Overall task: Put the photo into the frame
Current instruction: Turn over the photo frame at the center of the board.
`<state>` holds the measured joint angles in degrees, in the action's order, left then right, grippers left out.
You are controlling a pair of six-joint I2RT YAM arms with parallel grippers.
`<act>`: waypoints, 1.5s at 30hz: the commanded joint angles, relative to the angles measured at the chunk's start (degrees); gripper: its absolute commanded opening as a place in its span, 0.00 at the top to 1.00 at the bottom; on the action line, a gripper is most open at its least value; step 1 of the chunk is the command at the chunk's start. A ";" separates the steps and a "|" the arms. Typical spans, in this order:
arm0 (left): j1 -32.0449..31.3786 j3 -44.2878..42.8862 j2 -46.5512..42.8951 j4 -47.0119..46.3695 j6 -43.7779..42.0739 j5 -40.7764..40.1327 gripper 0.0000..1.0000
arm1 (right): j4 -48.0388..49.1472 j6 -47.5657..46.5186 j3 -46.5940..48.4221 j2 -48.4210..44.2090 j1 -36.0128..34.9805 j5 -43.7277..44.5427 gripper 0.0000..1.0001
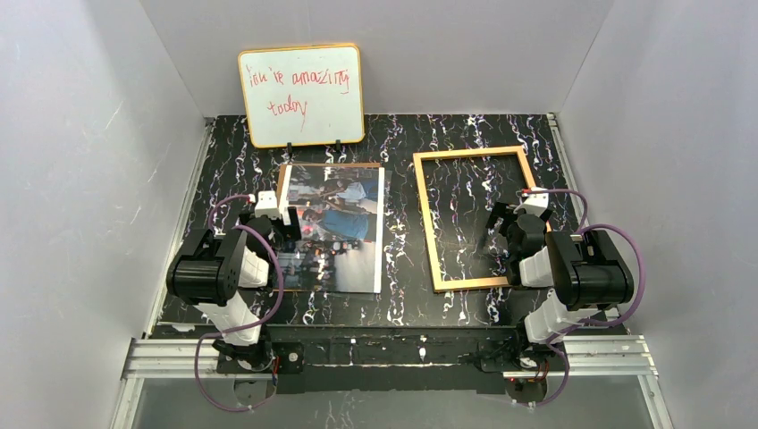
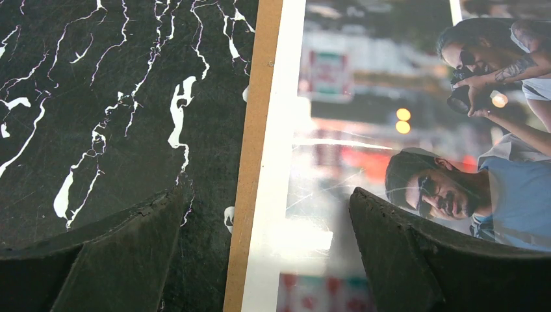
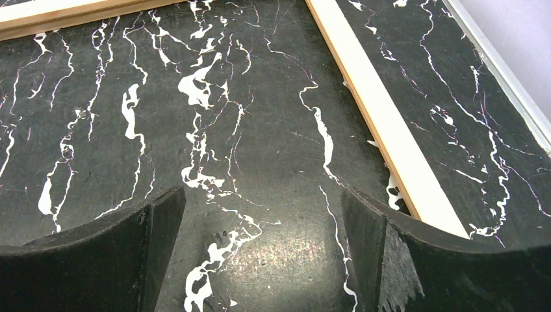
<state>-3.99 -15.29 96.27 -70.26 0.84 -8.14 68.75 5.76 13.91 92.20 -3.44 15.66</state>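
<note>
Left gripper (image 1: 288, 223) hangs with its jaws wide apart and nothing between them, low over the 9 o'clock edge of the photo (image 1: 344, 228). In the left wrist view the left gripper (image 2: 266, 221) straddles that edge. One finger (image 2: 123, 253) is over the bare table (image 2: 97, 97). The other finger (image 2: 422, 253) is over the photo (image 2: 390, 130).

The photo lies flat and face up on the left half of the table (image 1: 402, 179). Under it lies a brown back (image 1: 280, 192), which shows as a thin strip along the photo's 9 and 12 o'clock edges. In the left wrist view the back (image 2: 260, 97) sits between the marbled table top and the photo's white border.

Right gripper (image 1: 502, 228) is also spread wide and empty. It hangs inside the frame (image 1: 425, 223), near its 3 o'clock rail. In the right wrist view the right gripper (image 3: 260, 221) is over bare table, with that rail of the frame (image 3: 383, 123) running just beside its right finger (image 3: 403, 260).

The frame lies flat at 3 o'clock of the photo, apart from it, and the table's pattern shows through its opening. A whiteboard (image 1: 301, 96) with red handwriting stands propped against the back wall, at 12 o'clock of the photo.
</note>
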 commanded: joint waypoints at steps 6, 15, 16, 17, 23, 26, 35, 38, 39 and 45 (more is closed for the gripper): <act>-0.23 -0.18 -0.27 -0.01 -0.50 -0.83 0.02 | 2.18 -0.25 -0.12 -0.62 0.19 0.01 0.01; -0.23 -0.09 -0.34 -0.11 -0.36 -0.70 0.02 | 2.18 -0.29 -0.12 -0.63 0.15 0.02 0.01; -0.08 -0.21 -0.48 -0.08 -0.40 -0.30 0.02 | 2.18 -0.24 -0.12 -0.62 0.18 0.03 0.01; 0.35 -0.82 -0.85 0.85 -0.54 1.15 0.02 | 2.18 -0.22 -0.11 -0.54 0.19 0.07 0.01; 3.25 -12.44 -5.84 23.92 0.66 6.80 0.02 | 2.13 -0.09 -0.11 -0.62 0.19 0.07 0.01; 5.71 -21.45 -7.97 38.82 1.18 10.98 0.02 | 1.20 1.30 -0.14 -1.47 0.14 3.30 0.01; 8.09 -40.87 -13.26 63.72 5.21 17.37 0.02 | -43.74 25.12 18.51 -9.08 0.44 25.03 0.01; 8.75 -46.00 -12.27 68.54 4.74 17.31 0.02 | -67.94 43.10 29.81 -7.06 2.78 24.73 0.01; 9.00 -47.83 -11.69 70.58 3.75 17.41 0.02 | -70.18 43.60 31.58 -6.44 3.81 20.94 0.01; 11.36 -54.42 -9.64 79.42 -0.21 17.00 0.02 | -77.22 35.68 41.39 -0.93 0.61 0.67 0.01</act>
<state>5.34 -66.76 86.30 -0.69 2.96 8.25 5.50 40.62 51.03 87.35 1.15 27.53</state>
